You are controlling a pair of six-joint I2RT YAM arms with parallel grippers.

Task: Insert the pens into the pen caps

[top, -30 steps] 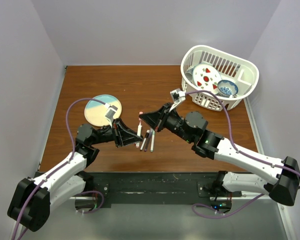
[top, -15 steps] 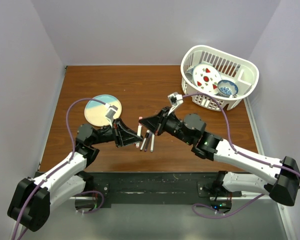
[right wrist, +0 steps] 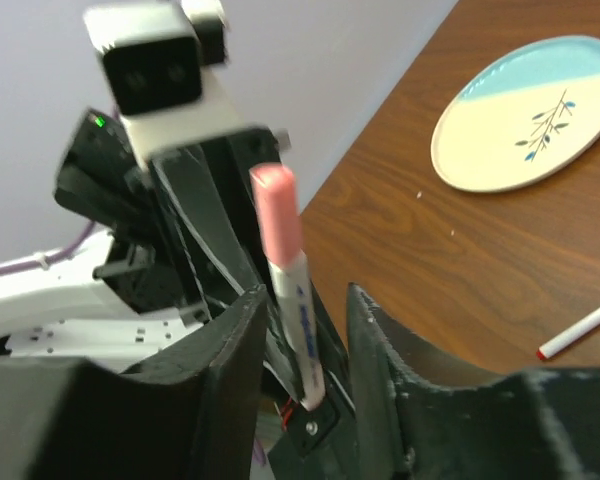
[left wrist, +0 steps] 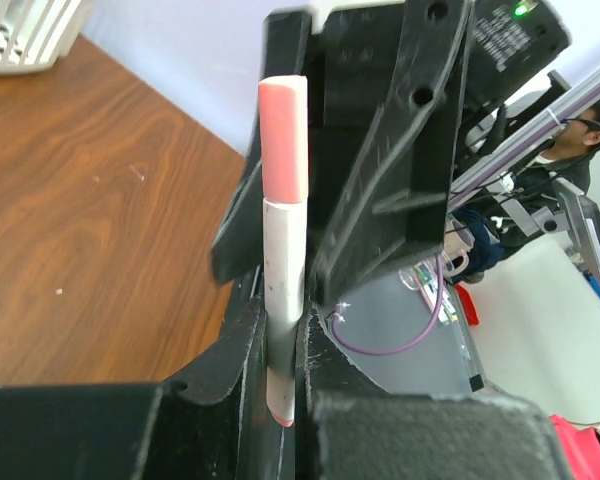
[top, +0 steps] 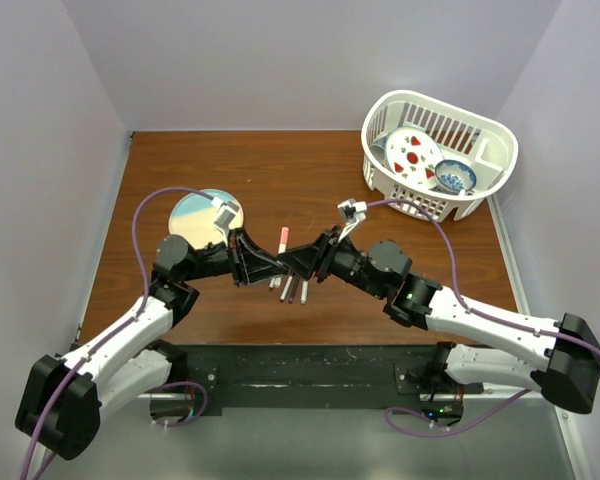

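Observation:
My left gripper [left wrist: 280, 345] is shut on the lower barrel of a white pen [left wrist: 281, 275], which stands upright. A pink pen cap [left wrist: 284, 140] sits on the pen's top end. In the top view the capped pen [top: 280, 250] is held above the table's middle, between my left gripper [top: 265, 268] and my right gripper [top: 298, 262]. In the right wrist view my right gripper [right wrist: 308, 300] is open. Its jaws stand on either side of the pen [right wrist: 302, 320] below the pink cap [right wrist: 278, 215], with a gap on the right side.
Four more pens [top: 292, 290] lie on the wood under the grippers; one red-tipped pen [right wrist: 580, 328] shows in the right wrist view. A round plate [top: 192, 215] lies to the left. A white basket [top: 485, 175] with dishes stands at the back right.
My right gripper has opened and let go of the pink cap, which now stays on the pen. The right gripper has also moved down, the left one staying nearly in place with the pen.

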